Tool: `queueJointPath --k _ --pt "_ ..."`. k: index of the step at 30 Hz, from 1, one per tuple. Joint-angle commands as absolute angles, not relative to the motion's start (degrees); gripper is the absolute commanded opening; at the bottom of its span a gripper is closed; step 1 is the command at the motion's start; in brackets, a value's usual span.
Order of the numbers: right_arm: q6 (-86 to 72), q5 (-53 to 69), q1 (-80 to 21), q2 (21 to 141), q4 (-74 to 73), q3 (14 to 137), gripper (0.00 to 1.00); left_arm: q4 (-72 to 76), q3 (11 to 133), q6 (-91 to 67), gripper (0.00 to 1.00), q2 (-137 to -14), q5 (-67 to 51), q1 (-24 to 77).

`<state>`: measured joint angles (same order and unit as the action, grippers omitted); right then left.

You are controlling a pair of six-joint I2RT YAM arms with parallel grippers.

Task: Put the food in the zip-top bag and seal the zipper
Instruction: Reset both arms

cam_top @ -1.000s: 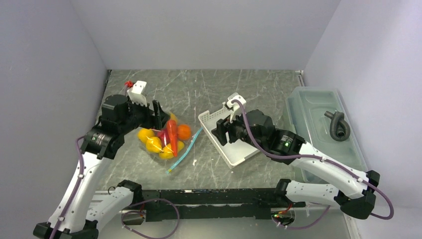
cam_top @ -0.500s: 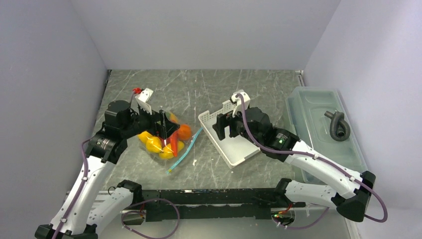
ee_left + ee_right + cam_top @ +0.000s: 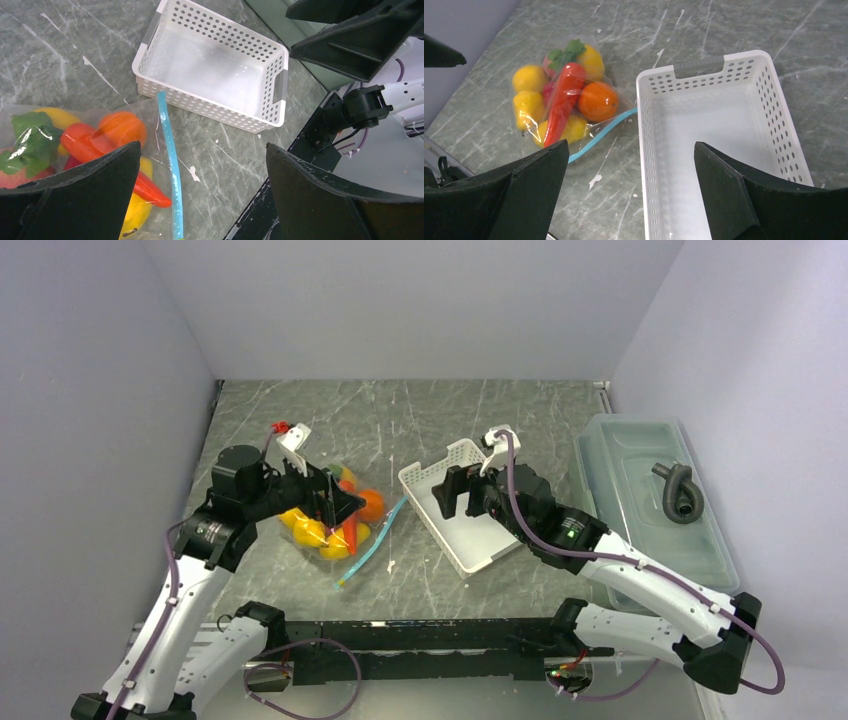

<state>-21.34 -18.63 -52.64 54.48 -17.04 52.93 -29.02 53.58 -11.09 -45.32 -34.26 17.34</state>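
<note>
Zip-top bag (image 3: 616,114) holds the food (image 3: 597,101), zipper (image 3: 604,131) seemingly shut; left gripper (image 3: 202,145), right gripper (image 3: 631,144) gape wide.

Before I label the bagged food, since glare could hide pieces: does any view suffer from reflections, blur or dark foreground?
Right wrist: sharp, evenly lit, only small highlights on the zip-top bag. Left wrist: film glints over the green piece, and the dark left end effector hides the bag's lower part. Top external: even light, but the left arm overlaps the bag.
</note>
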Motion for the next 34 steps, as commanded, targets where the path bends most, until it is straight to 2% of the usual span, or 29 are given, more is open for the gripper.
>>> queueJointPath --k 1,13,31,34 --pt "-24.9 -21.9 -52.5 54.2 -16.6 53.3 1.0 -28.3 53.3 -9.6 1.0 -43.3 -36.8 17.5" --pt "-23.6 -17.8 -52.6 47.0 -13.9 48.6 1.0 -28.1 53.1 -9.9 1.0 -43.3 -37.5 17.5" --pt "-19.1 -11.9 -53.0 47.3 -19.7 55.5 1.0 -28.5 53.6 -10.6 1.0 -44.7 -36.1 17.5" --pt "-20.1 -18.3 -55.3 49.5 -21.2 58.5 1.0 -28.6 53.6 -10.5 1.0 -44.8 -35.4 17.5"
